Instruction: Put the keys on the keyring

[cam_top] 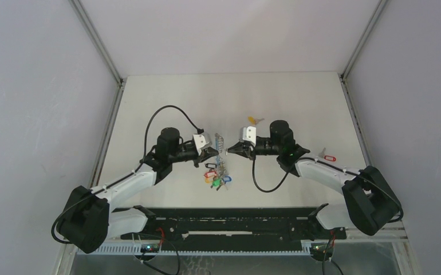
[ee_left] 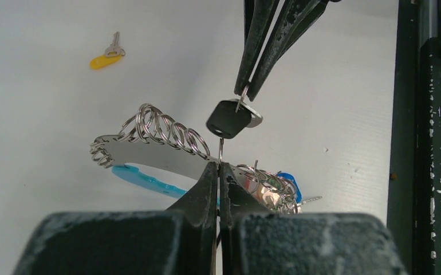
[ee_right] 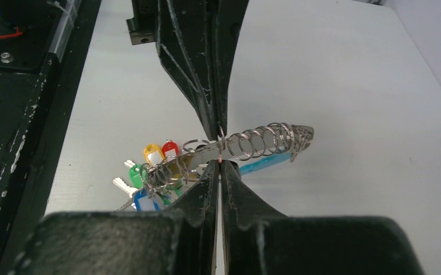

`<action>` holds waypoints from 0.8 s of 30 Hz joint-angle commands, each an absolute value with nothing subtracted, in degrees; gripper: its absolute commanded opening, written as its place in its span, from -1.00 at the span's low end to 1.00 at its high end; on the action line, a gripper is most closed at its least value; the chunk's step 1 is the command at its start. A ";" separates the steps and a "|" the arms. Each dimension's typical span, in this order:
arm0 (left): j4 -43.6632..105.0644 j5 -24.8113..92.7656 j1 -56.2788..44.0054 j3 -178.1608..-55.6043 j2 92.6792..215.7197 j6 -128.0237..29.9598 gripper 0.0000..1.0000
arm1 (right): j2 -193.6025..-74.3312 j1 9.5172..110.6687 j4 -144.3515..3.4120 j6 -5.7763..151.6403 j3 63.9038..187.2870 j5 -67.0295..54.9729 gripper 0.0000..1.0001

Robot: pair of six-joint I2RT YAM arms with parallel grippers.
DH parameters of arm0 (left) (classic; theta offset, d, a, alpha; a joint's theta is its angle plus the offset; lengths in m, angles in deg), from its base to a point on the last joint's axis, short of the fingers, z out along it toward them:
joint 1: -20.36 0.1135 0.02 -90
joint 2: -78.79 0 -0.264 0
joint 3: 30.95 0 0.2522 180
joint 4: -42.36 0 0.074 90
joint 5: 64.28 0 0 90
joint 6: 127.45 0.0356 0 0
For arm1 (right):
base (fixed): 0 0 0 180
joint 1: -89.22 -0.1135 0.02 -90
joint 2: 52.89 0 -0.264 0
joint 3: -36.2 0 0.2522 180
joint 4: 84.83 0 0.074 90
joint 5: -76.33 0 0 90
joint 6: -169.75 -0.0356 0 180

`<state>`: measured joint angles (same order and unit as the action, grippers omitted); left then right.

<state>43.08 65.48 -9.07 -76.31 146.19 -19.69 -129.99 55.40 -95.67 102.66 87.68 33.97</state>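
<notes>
Desk: Step in hand?

Field: Threading, by the look of it. Left gripper (ee_left: 219, 167), jaws pinched tight on a wire loop of the keyring (ee_left: 161, 130), which is held up above the worktop (cam_top: 298, 103) between the arms. Right gripper (ee_left: 245, 94), jaws closed on the small ring of the black-tagged key (ee_left: 228, 119), just above that loop.

Desk: Next?

Field: Likely working that small ring onto the loop, which calls for fine alignment. Yellow-tagged key (ee_left: 105, 58) and red-tagged key (cam_top: 327, 156) lie well apart.
</notes>
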 commanded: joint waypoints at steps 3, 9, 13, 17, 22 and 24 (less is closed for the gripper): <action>49.77 69.51 -8.99 -75.79 145.31 -13.97 -0.99 | -131.28 55.29 -94.05 108.44 90.07 39.77 -1.00; 50.14 71.76 -8.99 -74.58 145.23 -9.73 -0.99 | -132.91 55.46 -89.94 112.07 92.09 40.44 -1.00; 49.11 72.16 -8.99 -74.34 145.55 -6.99 -0.99 | -133.07 55.66 -89.14 113.22 92.06 40.32 -1.00; 47.30 71.95 -9.29 -74.57 145.89 -4.78 -0.99 | -132.78 55.80 -88.09 114.30 92.12 40.28 -1.00; 44.50 70.42 -10.43 -75.73 147.07 -2.79 -0.99 | -132.33 55.65 -87.79 114.95 92.06 39.68 -1.00; 43.06 69.75 -10.86 -76.42 147.46 -2.09 -0.99 | -131.88 55.43 -87.40 115.61 92.08 38.88 -1.00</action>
